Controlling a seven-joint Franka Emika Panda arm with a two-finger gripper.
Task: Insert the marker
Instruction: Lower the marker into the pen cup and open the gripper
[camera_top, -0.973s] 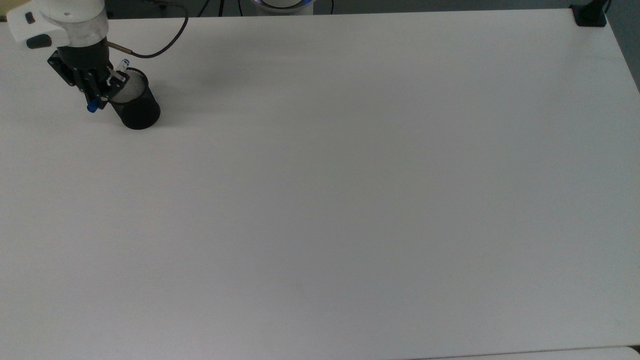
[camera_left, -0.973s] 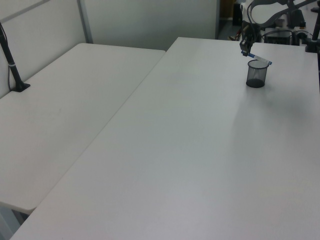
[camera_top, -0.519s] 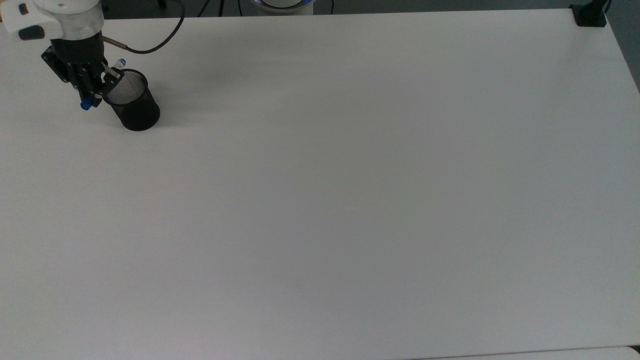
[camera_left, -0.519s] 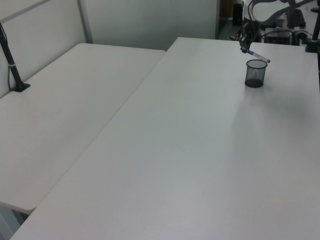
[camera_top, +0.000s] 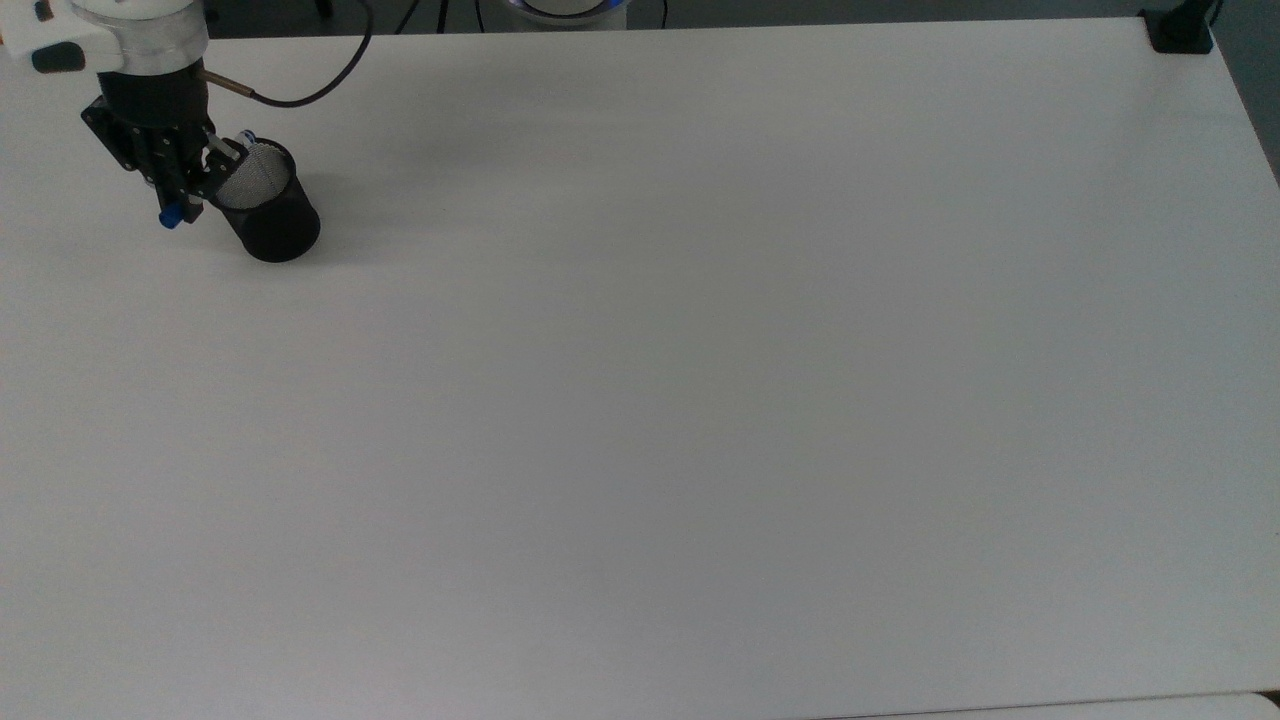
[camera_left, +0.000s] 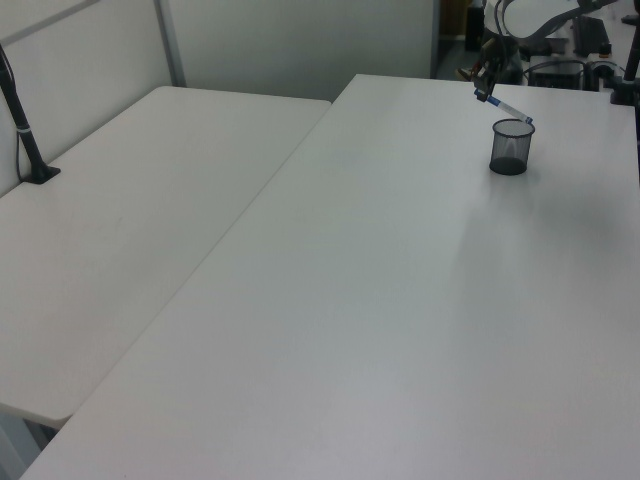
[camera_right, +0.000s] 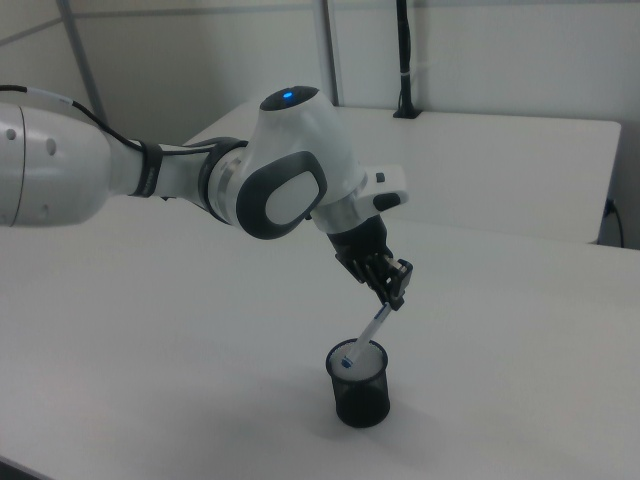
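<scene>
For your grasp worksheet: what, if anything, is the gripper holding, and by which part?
The gripper holds the marker near its upper end; the marker slants down with its lower end just above the rim of the black mesh cup.

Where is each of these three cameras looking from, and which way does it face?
Top view: overhead, looking down on the white table; the wrist and gripper show at the top view's left, beside the black mesh cup.
Left view: low at the table's far end, looking along it to the cup.
Right view: close and side-on; the white arm slants the marker toward the cup.
All three share cup and marker.
</scene>
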